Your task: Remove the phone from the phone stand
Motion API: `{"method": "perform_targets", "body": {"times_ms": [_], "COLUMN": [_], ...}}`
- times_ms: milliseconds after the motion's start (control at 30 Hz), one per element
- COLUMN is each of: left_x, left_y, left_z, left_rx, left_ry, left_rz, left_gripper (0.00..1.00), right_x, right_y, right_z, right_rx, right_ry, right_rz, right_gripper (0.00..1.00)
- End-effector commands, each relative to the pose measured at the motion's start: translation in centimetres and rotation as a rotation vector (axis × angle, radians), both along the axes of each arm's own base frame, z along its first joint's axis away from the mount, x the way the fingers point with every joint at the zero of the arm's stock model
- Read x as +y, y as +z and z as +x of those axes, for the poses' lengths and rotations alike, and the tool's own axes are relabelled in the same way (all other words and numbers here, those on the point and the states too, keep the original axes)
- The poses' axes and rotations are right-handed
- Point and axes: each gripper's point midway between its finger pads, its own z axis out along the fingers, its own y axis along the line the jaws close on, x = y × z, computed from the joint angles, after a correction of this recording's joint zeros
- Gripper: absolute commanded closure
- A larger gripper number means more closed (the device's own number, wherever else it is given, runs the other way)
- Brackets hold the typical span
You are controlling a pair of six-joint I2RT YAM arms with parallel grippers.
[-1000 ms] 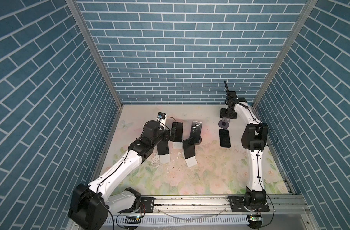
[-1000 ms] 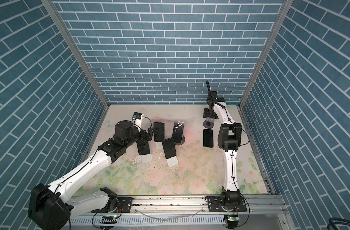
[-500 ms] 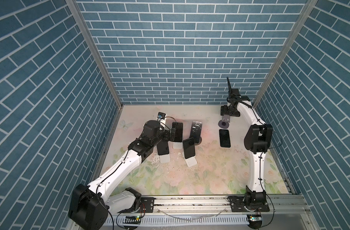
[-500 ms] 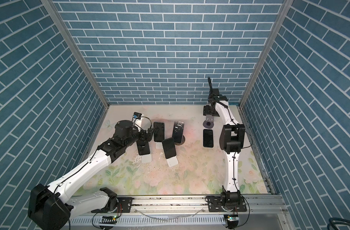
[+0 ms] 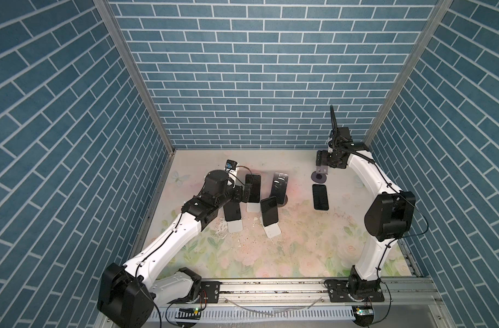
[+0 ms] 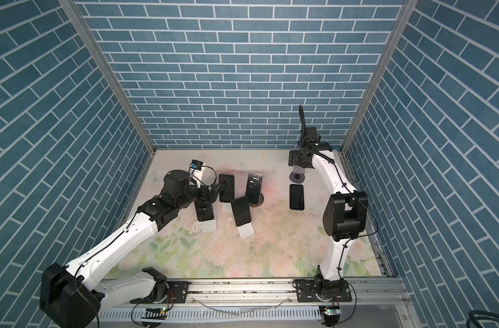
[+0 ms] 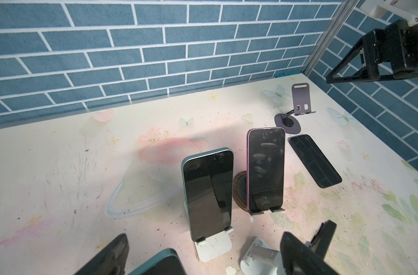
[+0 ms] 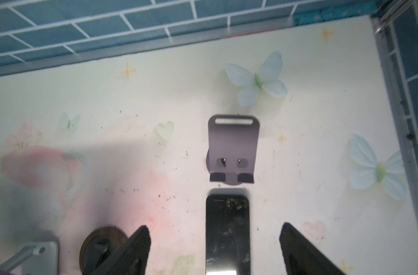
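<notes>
- We see the right gripper (image 8: 214,227) raised above the back right of the floral table (image 5: 299,241), its fingers (image 8: 136,247) spread apart with nothing between them.
- The dark phone (image 8: 227,228) lies flat on the table, screen up. In the right wrist view it sits in the gap between the spread fingers, lower than they are.
- Its top end is just in front of the grey stand (image 8: 233,147), whose backplate and two small lips are bare. We cannot tell whether phone and stand base touch.
- In both top views the same phone (image 5: 320,196) lies lengthwise on the near side of that stand (image 5: 320,173), away from the back wall.
- The left gripper (image 7: 204,235) is also wide open and holds nothing. It sits low beside the cluster of phones to the left of the table's middle.
- Ahead of it we see a teal phone (image 7: 208,197) propped upright on a white stand (image 7: 212,250).
- Just beside that, a purple-edged phone (image 7: 265,169) leans on a stand with a round wooden base (image 7: 240,188).
- Two more dark phones (image 5: 232,211) (image 5: 269,210) rest on white stands nearer the front, one partly under the left arm.
</notes>
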Motion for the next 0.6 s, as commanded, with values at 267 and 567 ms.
{"method": "perform_targets", "body": {"times_ms": [267,567], "left_x": [-0.9,-2.1], "left_y": [0.9,0.5], "left_z": [-2.3,-3.9], "left_rx": [0.028,0.067], "left_ry": [-0.031,-0.113], "left_rz": [0.005,-0.021], "left_gripper": [0.0,0.0], "right_x": [4.9,9.6], "right_y": [-0.1,-0.5], "right_z": [-5.3,-11.3], "right_rx": [-0.088,-0.164], "right_ry": [0.124,0.329], "right_rz": [0.097,0.13], "right_gripper": [0.14,0.14]}}
